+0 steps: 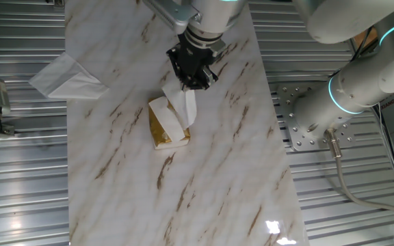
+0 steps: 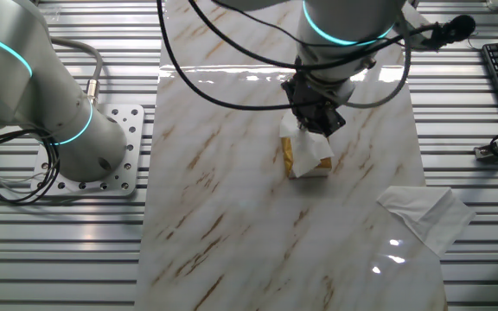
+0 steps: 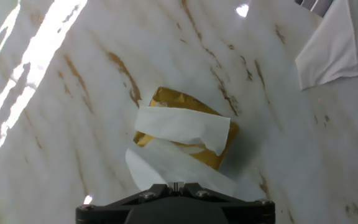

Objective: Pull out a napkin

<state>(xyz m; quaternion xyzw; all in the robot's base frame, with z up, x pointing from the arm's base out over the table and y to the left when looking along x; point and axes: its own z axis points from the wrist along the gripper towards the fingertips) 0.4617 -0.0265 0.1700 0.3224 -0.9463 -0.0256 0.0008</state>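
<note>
The yellow-gold packet [image 1: 161,133] lies on the marble tabletop, near its middle. My gripper [image 1: 195,80] hangs just above and beside it, shut on the napkin [image 1: 185,106]. The napkin is a white strip that runs from the fingertips down to the packet's top. In the hand view the napkin [image 3: 166,165] rises into the closed gripper [image 3: 176,185], and a second white tissue fold [image 3: 182,127] lies across the packet [image 3: 179,99]. The other fixed view shows the gripper [image 2: 322,128] over the packet [image 2: 305,164], with the napkin [image 2: 315,147] between them.
A larger white paper with a pointed fold [image 1: 63,76] lies at the marble top's edge, away from the packet; it also shows in the other fixed view [image 2: 426,214] and the hand view [image 3: 337,46]. Ribbed metal table surrounds the marble slab [image 1: 204,191]. The arm's base [image 1: 306,126] stands beside it.
</note>
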